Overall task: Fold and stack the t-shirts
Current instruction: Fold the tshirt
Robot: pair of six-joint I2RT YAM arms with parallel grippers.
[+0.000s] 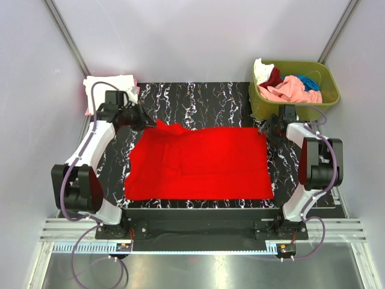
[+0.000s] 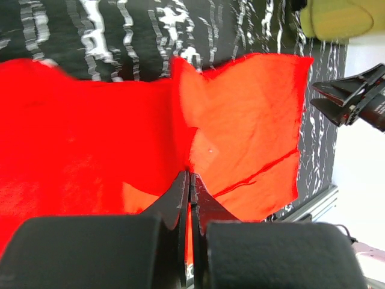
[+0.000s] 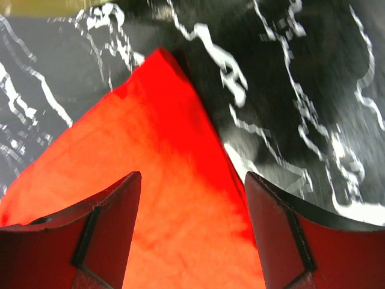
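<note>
The black marbled mat takes up most of the table, and the bright red t-shirt lies spread across its middle as a rough rectangle. It is mostly flat, which a clean fold needs, though its far-left corner is humped and creased. At the far-right corner of the table stands the olive-green bin, the supply of unfolded laundry. It holds a heap of 4 crumpled shirts: the pink t-shirt, the cream-white t-shirt, the dark red t-shirt and the teal t-shirt. Opposite, at the far-left corner, lies a pale folded pile with a pink edge, probably the stack begun for finished shirts. The 2 arms reach to the 2 far corners of the red shirt, 1 each, a sensible hold for pulling that edge taut or drawing it over toward the near hem. The left gripper is clenched tight. A raised crease runs into its tips and red shows in the slit between them, so it seems to be pinching the cloth at that humped corner. The right gripper is spread wide and grasping nothing. Its fingers straddle the pointed far-right corner, which lies flat on the mat, so that corner looks released or not yet taken.
</note>
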